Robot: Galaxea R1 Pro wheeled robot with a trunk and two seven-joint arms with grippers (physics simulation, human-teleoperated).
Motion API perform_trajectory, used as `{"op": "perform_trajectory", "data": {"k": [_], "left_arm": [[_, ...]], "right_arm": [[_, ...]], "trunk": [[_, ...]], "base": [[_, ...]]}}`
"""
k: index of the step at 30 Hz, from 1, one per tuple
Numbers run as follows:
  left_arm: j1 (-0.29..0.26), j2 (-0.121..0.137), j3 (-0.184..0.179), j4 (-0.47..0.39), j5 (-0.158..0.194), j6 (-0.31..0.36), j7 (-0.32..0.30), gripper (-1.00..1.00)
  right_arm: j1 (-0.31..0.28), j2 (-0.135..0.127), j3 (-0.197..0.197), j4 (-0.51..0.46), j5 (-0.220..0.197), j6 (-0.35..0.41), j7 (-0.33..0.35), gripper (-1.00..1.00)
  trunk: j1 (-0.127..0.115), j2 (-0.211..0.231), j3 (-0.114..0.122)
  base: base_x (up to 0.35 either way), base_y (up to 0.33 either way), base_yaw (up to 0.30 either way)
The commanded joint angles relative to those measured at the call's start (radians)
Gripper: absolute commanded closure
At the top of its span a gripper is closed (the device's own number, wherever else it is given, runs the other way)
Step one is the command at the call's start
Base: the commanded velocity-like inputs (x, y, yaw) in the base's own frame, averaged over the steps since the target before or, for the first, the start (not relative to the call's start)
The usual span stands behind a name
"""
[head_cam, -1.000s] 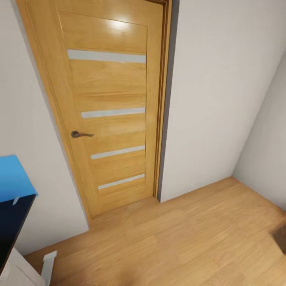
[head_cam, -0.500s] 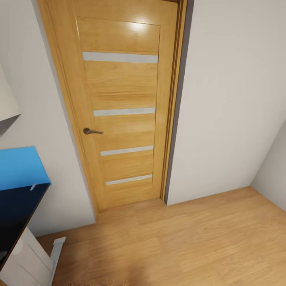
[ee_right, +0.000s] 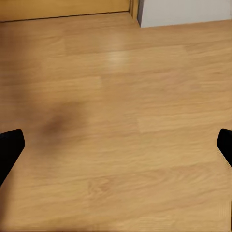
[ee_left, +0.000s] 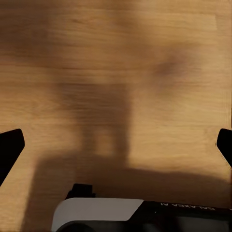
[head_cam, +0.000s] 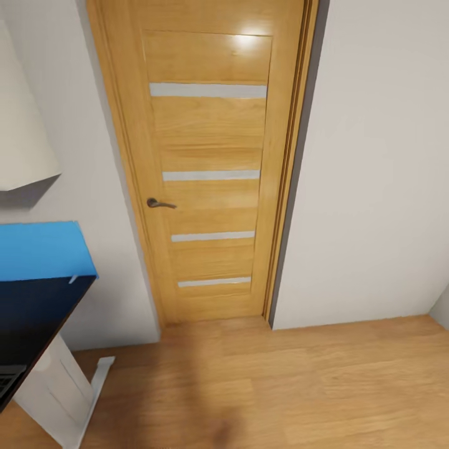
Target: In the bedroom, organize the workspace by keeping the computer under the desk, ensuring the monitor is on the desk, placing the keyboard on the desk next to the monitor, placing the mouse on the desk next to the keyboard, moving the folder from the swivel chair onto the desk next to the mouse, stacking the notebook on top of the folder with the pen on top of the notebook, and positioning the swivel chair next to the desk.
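The head camera has swung to the left since a second ago. The wooden door (head_cam: 209, 181) now sits in the middle of the picture, and more of the black worktop (head_cam: 28, 324) has come in beside it. A corner of the keyboard (head_cam: 7, 377) peeks in on that worktop, at the near edge. The white leg (head_cam: 59, 390) stands under the worktop on the wood floor (head_cam: 299, 386). A bright blue panel (head_cam: 40, 249) stands at the back of the worktop, against the wall; I think it is the wall panel, not the folder.

This turn likely means the robot is coming round to face the worktop, so the tidying can go on.

The left gripper (ee_left: 116, 145) has its fingers (ee_left: 9, 147) spread wide, holding nothing, over the floor. The right gripper (ee_right: 116, 145) is the same, fingers (ee_right: 9, 145) apart and empty.
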Motion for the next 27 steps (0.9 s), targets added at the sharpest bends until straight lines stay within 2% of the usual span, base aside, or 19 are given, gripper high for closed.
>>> {"op": "perform_trajectory", "data": {"k": [1,10,27], "left_arm": [[-0.001,0.000,0.000,0.001,0.007,-0.003,0.001,-1.00],[-0.001,0.000,0.000,0.001,0.007,-0.002,0.000,-1.00],[-0.001,0.000,0.000,0.001,0.007,-0.002,0.002,-1.00]], "right_arm": [[0.000,0.000,-0.001,0.000,0.001,-0.002,-0.002,-1.00],[0.000,0.000,-0.001,0.000,0.001,-0.002,-0.002,-1.00],[0.000,0.000,-0.001,0.000,0.002,-0.002,-0.002,-1.00]], "trunk": [[0.000,-0.001,-0.001],[0.000,-0.001,-0.001],[0.000,-0.001,-0.001]], "base": [[0.006,-0.303,0.289],[0.002,-0.228,0.289],[0.000,-0.140,0.290]]}}
